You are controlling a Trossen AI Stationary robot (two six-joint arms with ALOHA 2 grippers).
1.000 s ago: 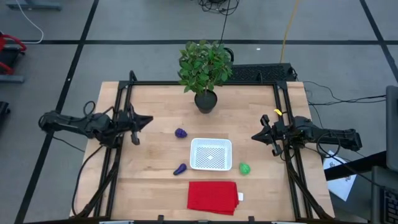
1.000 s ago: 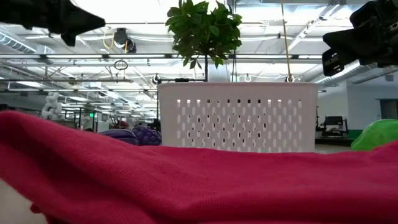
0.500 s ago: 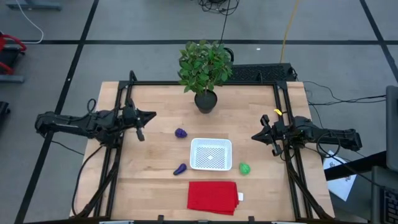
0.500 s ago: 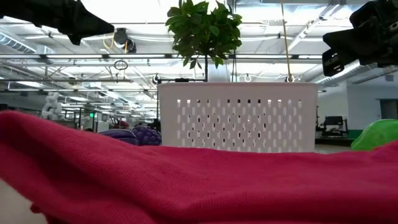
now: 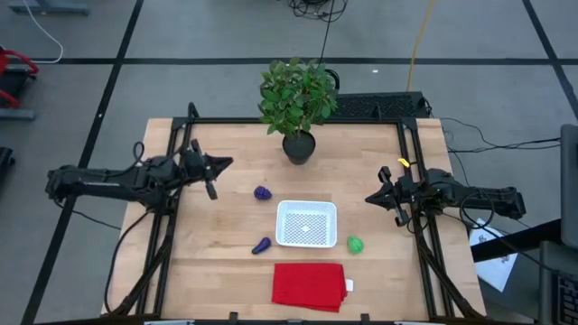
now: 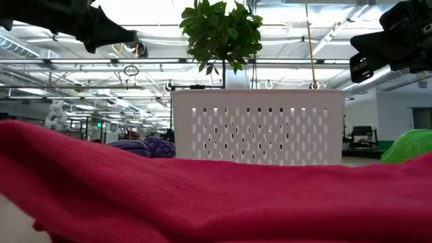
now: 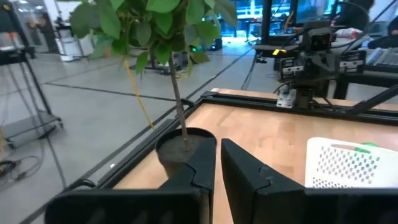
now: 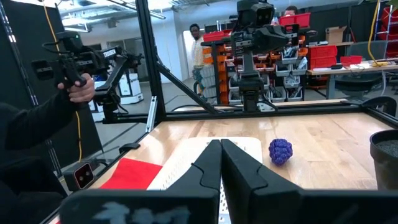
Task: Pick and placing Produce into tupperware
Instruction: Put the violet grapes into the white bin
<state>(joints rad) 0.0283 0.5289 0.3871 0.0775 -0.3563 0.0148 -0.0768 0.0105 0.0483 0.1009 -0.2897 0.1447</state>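
The white container sits mid-table. A round purple piece lies at its 10 o'clock, a long purple piece at 8, a green ball at 4. Left claw and right claw hang clenched, grasping nothing.

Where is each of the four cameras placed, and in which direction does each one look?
High view: above, looking straight down on table and both arms.
Low view: at tabletop height behind the red cloth, facing the white tupperware; arms overhead.
Left wrist view: past the left pincer toward the potted plant.
Right wrist view: past the right pincer toward the round purple produce.
Shared: the tupperware shows in all four views.
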